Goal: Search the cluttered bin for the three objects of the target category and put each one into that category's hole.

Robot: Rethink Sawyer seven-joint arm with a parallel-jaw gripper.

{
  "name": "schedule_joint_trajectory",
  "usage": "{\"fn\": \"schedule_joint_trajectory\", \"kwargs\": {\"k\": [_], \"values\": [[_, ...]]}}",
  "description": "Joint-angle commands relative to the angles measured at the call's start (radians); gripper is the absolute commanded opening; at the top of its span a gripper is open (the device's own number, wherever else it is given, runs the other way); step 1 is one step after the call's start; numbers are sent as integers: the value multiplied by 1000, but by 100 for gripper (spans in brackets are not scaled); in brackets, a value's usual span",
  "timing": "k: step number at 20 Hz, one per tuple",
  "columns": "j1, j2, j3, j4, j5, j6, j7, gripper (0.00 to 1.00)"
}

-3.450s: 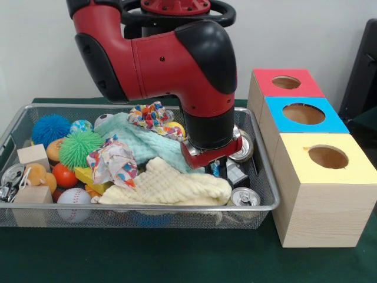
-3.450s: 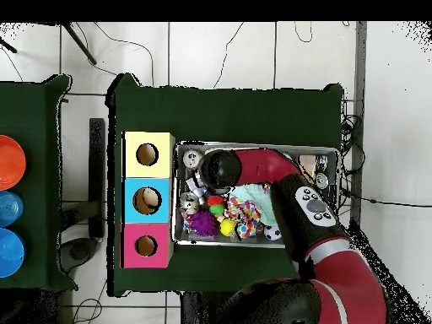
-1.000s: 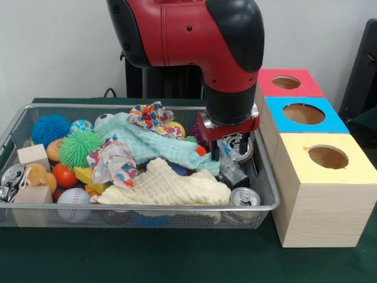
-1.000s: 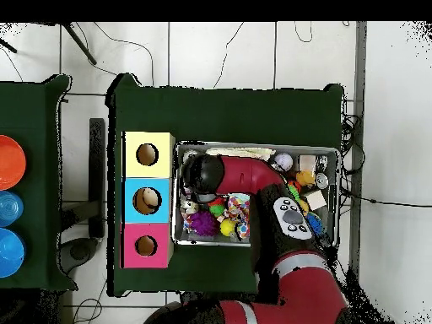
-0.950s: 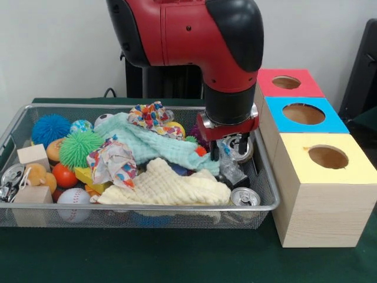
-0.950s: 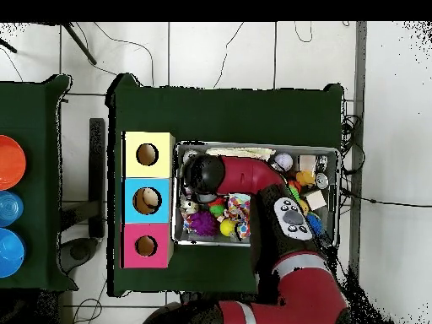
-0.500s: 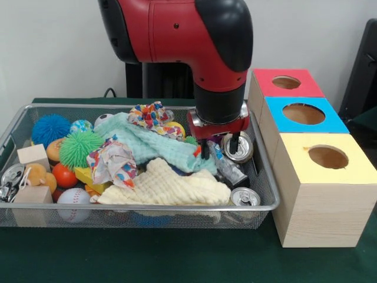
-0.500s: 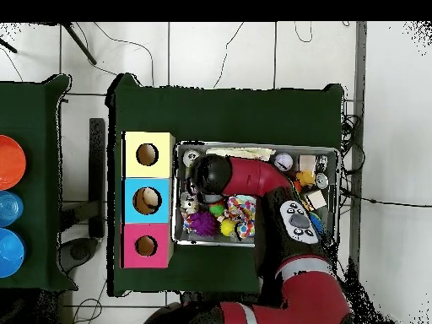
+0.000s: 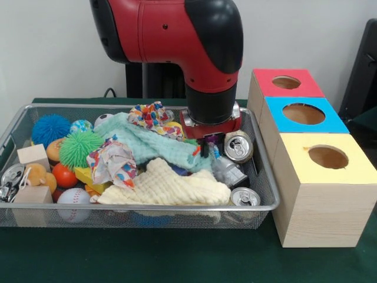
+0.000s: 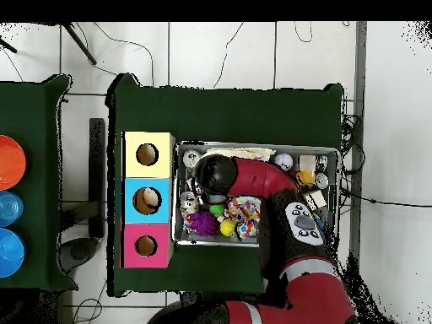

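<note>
Claw (image 9: 205, 147) low in the bin (image 9: 268, 194), right of centre, dark tips at the edge of the mint cloth (image 9: 150, 144). Red wrist block hides most of it; cannot tell if it is wide, narrow or holding anything. Arm (image 9: 188, 41) drops in from above; overhead view shows its black elbow (image 10: 214, 174) over the spot.

One bottle (image 9: 228, 171), clear plastic, crumpled, lying just right of and below the claw, between two cans. Tipped can (image 9: 238, 146) beside the claw's right; second can (image 9: 245, 197) at the bin's near right corner. No other bottles made out in the clutter.

Cream cloth (image 9: 168, 188) lies near front, patterned cloth (image 9: 112, 162) to its left. Green spiky ball (image 9: 79, 147), blue spiky ball (image 9: 50, 128), baseball (image 9: 73, 200) and wood blocks (image 9: 32, 156) at the left end.

Blue box (image 9: 303, 115) stands right of the bin, between red box (image 9: 287, 82) and yellow box (image 9: 321, 188). Its hole (image 9: 303, 113) is open; overhead, something pale shows inside it (image 10: 148, 200).
</note>
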Motion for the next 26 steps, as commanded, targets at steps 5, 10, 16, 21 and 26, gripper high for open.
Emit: {"fn": "schedule_joint_trajectory", "kwargs": {"k": [5, 10, 16, 21, 26], "values": [[15, 16, -17, 59, 25, -69, 209, 0], [23, 20, -21, 56, 31, -71, 215, 0], [44, 10, -47, 54, 57, -52, 259, 0], [60, 4, -72, 44, 79, -31, 274, 0], [80, 2, -109, 19, 104, 3, 287, 0]]}}
